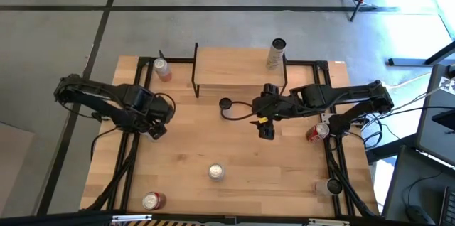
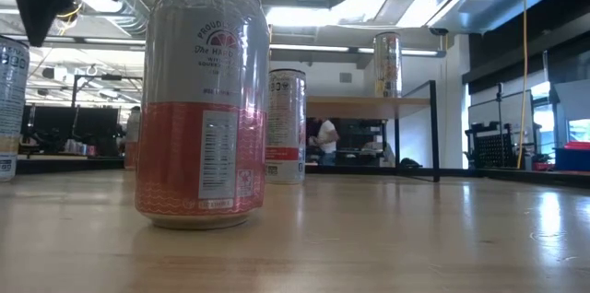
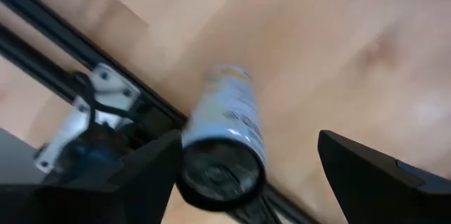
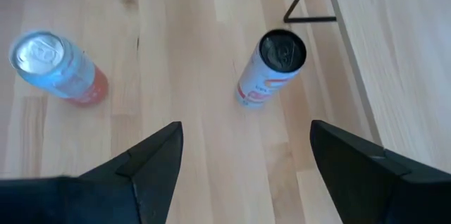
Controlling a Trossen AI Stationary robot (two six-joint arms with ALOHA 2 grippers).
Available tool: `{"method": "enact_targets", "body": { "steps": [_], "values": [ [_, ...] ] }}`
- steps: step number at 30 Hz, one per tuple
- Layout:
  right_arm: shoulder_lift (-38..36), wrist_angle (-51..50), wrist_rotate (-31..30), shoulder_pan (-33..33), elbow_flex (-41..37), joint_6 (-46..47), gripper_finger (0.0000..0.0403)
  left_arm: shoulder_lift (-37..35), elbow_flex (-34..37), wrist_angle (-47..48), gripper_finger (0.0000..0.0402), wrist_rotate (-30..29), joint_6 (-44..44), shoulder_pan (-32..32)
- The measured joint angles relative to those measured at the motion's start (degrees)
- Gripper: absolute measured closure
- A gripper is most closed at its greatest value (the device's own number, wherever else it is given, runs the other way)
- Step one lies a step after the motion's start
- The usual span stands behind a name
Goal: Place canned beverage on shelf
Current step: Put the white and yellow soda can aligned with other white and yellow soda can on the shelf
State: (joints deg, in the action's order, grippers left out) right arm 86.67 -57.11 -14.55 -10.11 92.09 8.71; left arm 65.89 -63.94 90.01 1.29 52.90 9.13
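A white can with a dark top (image 3: 224,139) stands upright beside the black rail at the table's left edge. My left gripper (image 3: 246,171) points down over it, open, one finger on either side; in the high view this gripper (image 1: 155,126) hides the can. My right gripper (image 1: 266,128) hovers open before the shelf (image 1: 238,70), with nothing between its fingers (image 4: 246,160). One tall can (image 1: 276,54) stands on the shelf's right end. A dark-topped can (image 4: 271,69) stands on the table by the shelf's front leg. My left gripper comes at the white can from above, fingers pointing down. The can's top rim (image 3: 190,175) sits close beside one finger (image 3: 151,175), with a wide gap to the other. Whether that finger touches the can, I cannot tell.
More cans stand upright on the table: a silver-topped one (image 1: 216,173) near the middle front, one at the front left (image 1: 153,201), one far left (image 1: 163,70), a red one (image 1: 316,132) under the right arm, one front right (image 1: 333,185). Black rails edge the table.
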Motion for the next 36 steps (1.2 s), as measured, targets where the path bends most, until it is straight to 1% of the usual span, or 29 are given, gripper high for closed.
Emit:
{"method": "enact_targets", "body": {
  "steps": [3,6,13,17,19,23,27,31,36],
  "values": [
    [0.0,0.87,0.0,0.0,0.02,0.0,0.0105,-1.0,0.03,-0.16,0.0076,3.98,-2.11,-0.62],
    [0.0,0.87,0.09,0.0,0.02,0.26,0.0105,-4.1,0.02,0.29,0.0076,4.64,-1.52,-0.56],
    [0.0,1.23,0.14,0.0,0.02,1.66,0.0105,-10.53,0.02,0.03,0.0076,0.96,1.61,-0.58],
    [0.0,1.65,0.16,0.0,0.02,2.8,0.0105,-12.73,0.11,-0.02,0.0076,-1.52,1.02,-0.01],
    [0.0,1.82,0.18,0.0,0.02,3.0,0.0105,-13.28,0.41,0.06,0.0076,-2.58,-0.17,0.29],
    [0.0,1.91,0.18,0.0,0.02,3.2,0.0105,-13.05,1.46,-0.08,0.0076,-2.58,-6.2,0.57],
    [0.0,2.02,0.19,0.0,0.02,4.11,0.0105,-13.05,3.96,-0.03,0.0076,-0.39,-10.76,1.54],
    [0.0,2.02,0.2,0.0,0.02,4.52,0.0105,-13.48,6.76,0.04,0.0076,2.34,-12.36,3.73],
    [0.0,2.47,0.2,0.0,0.02,4.54,0.0105,-13.45,7.58,0.0,0.0076,0.78,-12.55,4.82]
  ]
}}
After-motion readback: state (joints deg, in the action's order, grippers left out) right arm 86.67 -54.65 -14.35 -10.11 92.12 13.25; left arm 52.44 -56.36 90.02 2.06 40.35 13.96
